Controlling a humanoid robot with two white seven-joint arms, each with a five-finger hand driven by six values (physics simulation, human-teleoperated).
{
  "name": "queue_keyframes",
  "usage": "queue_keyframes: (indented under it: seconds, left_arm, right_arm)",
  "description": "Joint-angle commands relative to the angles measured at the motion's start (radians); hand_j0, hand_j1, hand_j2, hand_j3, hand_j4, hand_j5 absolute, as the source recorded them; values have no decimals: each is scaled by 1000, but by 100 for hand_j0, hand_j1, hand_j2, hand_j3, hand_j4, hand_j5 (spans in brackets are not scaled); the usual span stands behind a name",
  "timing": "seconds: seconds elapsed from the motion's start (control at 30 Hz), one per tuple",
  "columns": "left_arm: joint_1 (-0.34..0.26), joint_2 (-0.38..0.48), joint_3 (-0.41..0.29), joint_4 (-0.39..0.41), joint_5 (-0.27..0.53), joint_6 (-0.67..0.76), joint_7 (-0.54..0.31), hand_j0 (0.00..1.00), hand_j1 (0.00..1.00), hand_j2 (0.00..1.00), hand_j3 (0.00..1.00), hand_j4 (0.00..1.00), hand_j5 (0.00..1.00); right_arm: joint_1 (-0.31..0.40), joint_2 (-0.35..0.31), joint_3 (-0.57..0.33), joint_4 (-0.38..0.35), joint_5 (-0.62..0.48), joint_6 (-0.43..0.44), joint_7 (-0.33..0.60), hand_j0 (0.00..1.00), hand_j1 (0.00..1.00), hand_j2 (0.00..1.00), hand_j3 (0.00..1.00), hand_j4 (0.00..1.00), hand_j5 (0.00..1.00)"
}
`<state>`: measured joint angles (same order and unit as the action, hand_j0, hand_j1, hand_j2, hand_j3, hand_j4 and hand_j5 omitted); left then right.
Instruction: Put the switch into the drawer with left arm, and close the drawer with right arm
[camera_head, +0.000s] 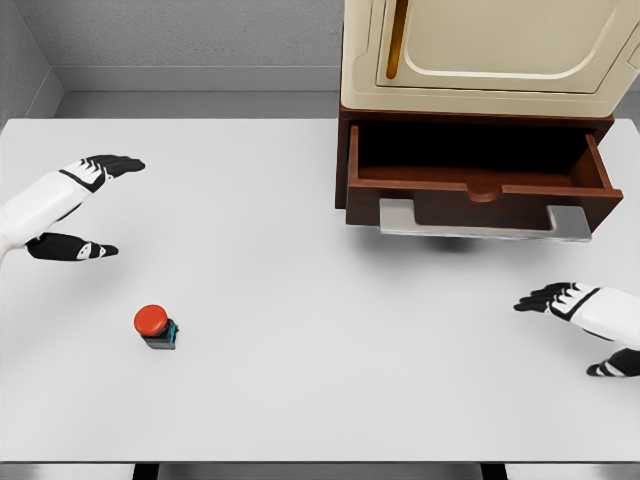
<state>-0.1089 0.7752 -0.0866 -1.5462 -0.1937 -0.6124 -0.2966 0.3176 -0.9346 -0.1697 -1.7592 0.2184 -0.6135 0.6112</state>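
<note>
- The left hand (80, 205) comes in from the left edge over the white table (300, 390), spread wide: the black fingers (118, 163) reach out above and the thumb (72, 248) points out below, with a broad gap between them. It holds nothing and touches nothing.
- The switch (155, 326), a red round button on a small dark base, stands upright on the table below and to the right of that hand, apart from it.
- The right hand (575, 325) shows at the right edge, likewise loose and empty, its fingers extended toward the middle and its thumb lower down, near the frame's edge.
- The drawer (480, 190) is pulled out from the foot of the cream cabinet (480, 60) at the top right; its dark brown inside shows nothing in it, and a grey handle (480, 222) runs along its front.
- The switch lies well apart from the drawer, across the table on the left side.
</note>
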Motion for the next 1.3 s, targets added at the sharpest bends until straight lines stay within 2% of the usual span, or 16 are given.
queue_keyframes:
  seconds: [0.0, 0.07, 0.1, 0.13, 0.2, 0.23, 0.27, 0.37, 0.43, 0.5, 0.6, 0.67, 0.87, 0.93, 1.1, 1.27]
  left_arm:
    - [0, 1, -2, 0, 8, 2, 1, 100, 100, 100, 100, 100, 100]
    - [-2, 1, -2, 0, 17, 2, 1, 100, 100, 100, 100, 100, 100]
    - [2, 9, -4, 2, 94, 2, 2, 100, 100, 100, 100, 100, 100]
    - [50, 22, -5, 2, 209, 2, 1, 100, 100, 100, 100, 100, 100]
    - [69, 84, -8, 3, 319, 2, 1, 100, 100, 100, 100, 100, 100]
    - [86, 96, -10, 3, 358, 2, 1, 100, 100, 100, 100, 100, 100]
    - [135, 147, -10, 3, 427, 2, 1, 100, 100, 100, 100, 100, 100]
    - [166, 205, -10, 29, 551, 2, 1, 100, 100, 100, 100, 100, 100]
    - [204, 272, -45, 31, 629, 2, 1, 100, 100, 100, 100, 100, 100]
    - [239, 292, -54, 28, 669, 2, 1, 100, 100, 100, 100, 100, 100]
    - [325, 320, -73, -9, 674, 2, 1, 100, 100, 100, 100, 100, 100]
    - [325, 328, -128, -35, 669, 2, 1, 100, 100, 100, 100, 100, 100]
    - [377, 314, -145, -63, 663, 2, 1, 100, 100, 100, 100, 100, 100]
    - [367, 276, -143, -52, 583, 2, 4, 100, 100, 100, 100, 100, 100]
    - [367, 228, -147, -61, 588, 2, 8, 100, 100, 100, 100, 100, 100]
    - [365, 113, -147, -60, 616, 2, 10, 99, 99, 99, 99, 99, 99]
  right_arm:
    - [-2, -3, 6, 0, -7, 3, 0, 100, 100, 100, 100, 100, 100]
    - [-3, -4, 6, 0, -7, 3, 0, 100, 100, 100, 100, 100, 100]
    - [-2, -19, 6, 0, -8, 3, 0, 100, 100, 100, 100, 100, 100]
    - [-2, -23, 6, 0, -10, 3, 0, 94, 94, 94, 94, 94, 94]
    - [3, -46, -5, 0, -19, 3, 0, 66, 66, 66, 66, 66, 66]
    - [8, -46, -21, 0, -37, 3, 0, 59, 59, 59, 59, 59, 59]
    - [20, -47, -51, 0, -79, 3, 0, 54, 54, 54, 54, 54, 54]
    - [34, -47, -96, 0, -137, 3, 0, 54, 54, 54, 54, 54, 54]
    - [34, -47, -97, 0, -163, 3, 0, 54, 54, 54, 54, 54, 54]
    - [35, -47, -111, 0, -182, 3, 0, 55, 55, 55, 55, 55, 55]
    - [38, -47, -133, 0, -246, 3, 0, 55, 55, 55, 55, 55, 55]
    - [44, -47, -142, 0, -258, 3, 0, 55, 55, 55, 55, 55, 55]
    - [44, -46, -146, 0, -261, 3, 0, 56, 56, 56, 56, 56, 56]
    - [43, -46, -146, 0, -261, 3, 0, 57, 57, 57, 57, 57, 57]
    - [35, -46, -145, 0, -261, 3, 0, 58, 58, 58, 58, 58, 58]
    - [28, -56, -136, 0, -261, 3, 0, 58, 58, 58, 58, 58, 58]
